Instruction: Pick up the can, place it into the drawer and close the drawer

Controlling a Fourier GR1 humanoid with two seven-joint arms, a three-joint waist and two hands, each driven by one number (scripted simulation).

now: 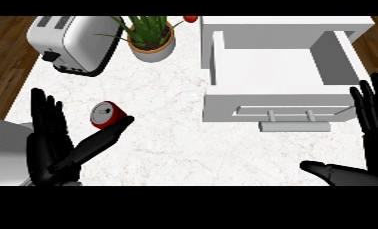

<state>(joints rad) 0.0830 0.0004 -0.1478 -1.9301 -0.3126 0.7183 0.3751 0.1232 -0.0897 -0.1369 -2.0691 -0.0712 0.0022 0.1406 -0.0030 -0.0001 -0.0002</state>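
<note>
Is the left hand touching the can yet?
Cannot tell. In the head view the left hand's thumb tip overlaps the can's lower edge, but the steep angle hides any gap. Fingers are straight, not curled round it.

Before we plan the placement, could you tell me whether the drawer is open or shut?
Open. The drawer is pulled out from its cabinet, its white inside shows, and nothing lies in it.

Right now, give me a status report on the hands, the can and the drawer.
Left hand open beside can, thumb overlapping it in view. Right hand open, holding nothing. Can lies on counter. Drawer open, path clear.
</note>
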